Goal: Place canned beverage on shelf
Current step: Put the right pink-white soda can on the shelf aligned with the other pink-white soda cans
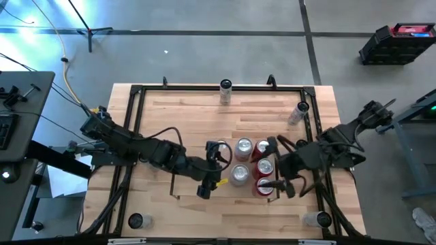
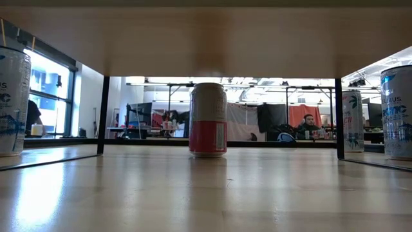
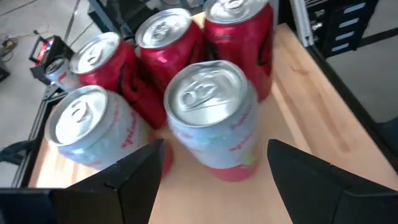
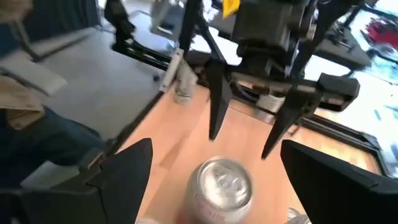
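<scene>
My left tool (image 1: 219,165) hangs open just beside the silver can (image 1: 239,174) it faces; the fingers (image 3: 134,168) stand clear on either side of that can, touching nothing, so I judge it set down and released on the shelf (image 1: 197,116). My right tool (image 1: 278,182) is open too, at the cluster's other side, with a silver can (image 1: 263,185) standing between its fingers, not clamped as far as I can see.

Counting from above: six cans stand packed together in the shelf's right half, three silver-sided and three red, with one red (image 1: 261,148) at the top and one (image 1: 264,165) in the middle. Four more cans stand loose at the bench edges: one (image 1: 225,90) at the far rail, one (image 1: 299,112) far right, one (image 1: 135,220) near left, one (image 1: 318,219) near right. With one more under the shelf, that makes five loose.

So the placing looks partly done: six are on the shelf, five wait outside, and room remains on its left.
</scene>
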Controlling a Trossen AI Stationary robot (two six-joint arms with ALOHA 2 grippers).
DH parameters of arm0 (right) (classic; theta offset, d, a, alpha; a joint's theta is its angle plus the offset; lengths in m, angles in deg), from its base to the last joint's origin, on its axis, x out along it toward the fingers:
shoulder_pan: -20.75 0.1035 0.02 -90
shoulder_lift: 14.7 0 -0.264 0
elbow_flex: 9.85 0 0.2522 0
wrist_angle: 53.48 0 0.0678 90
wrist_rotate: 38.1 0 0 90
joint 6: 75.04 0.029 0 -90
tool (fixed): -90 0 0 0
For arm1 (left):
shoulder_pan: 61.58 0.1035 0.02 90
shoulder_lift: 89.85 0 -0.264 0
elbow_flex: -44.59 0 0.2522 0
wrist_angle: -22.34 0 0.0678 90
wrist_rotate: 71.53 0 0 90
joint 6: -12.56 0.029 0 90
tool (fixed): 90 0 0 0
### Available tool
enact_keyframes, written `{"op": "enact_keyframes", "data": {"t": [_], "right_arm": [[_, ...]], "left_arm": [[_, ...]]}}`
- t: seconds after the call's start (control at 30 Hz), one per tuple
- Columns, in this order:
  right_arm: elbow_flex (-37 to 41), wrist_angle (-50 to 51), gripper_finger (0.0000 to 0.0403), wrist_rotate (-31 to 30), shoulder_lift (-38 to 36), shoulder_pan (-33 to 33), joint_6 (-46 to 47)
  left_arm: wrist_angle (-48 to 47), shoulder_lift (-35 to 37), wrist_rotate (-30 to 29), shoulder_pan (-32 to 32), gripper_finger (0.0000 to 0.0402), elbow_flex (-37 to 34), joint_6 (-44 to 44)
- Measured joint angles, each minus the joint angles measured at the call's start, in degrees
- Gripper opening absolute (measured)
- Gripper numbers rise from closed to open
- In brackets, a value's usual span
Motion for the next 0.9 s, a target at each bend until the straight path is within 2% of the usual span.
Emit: {"op": "enact_keyframes", "data": {"t": [0.13,0.27,0.53,0.77,0.9], "right_arm": [[-9.8,9.5,0.0341,-1.4,6.4,0.2,2.5],[-14.4,14.5,0.0341,-2.1,11.4,1.5,5.9],[-18.6,18.4,0.0341,-7.8,17.3,1.8,8.0],[-18.9,21.0,0.0341,-7.4,19.6,-1.5,7.1],[-18.9,21.2,0.0341,-6.2,20.0,-2.9,7.1]], "left_arm": [[-2.3,0.0,-0.3,0.2,0.0275,0.0,-1.4],[-2.3,0.5,-0.4,0.1,0.0275,-1.8,-2.6],[3.9,5.2,-1.9,-0.5,0.0275,-10.4,-5.6],[7.5,9.5,-2.0,-1.5,0.0275,-16.0,-8.8],[7.2,10.0,-2.2,-2.2,0.0275,-16.9,-10.3]]}}
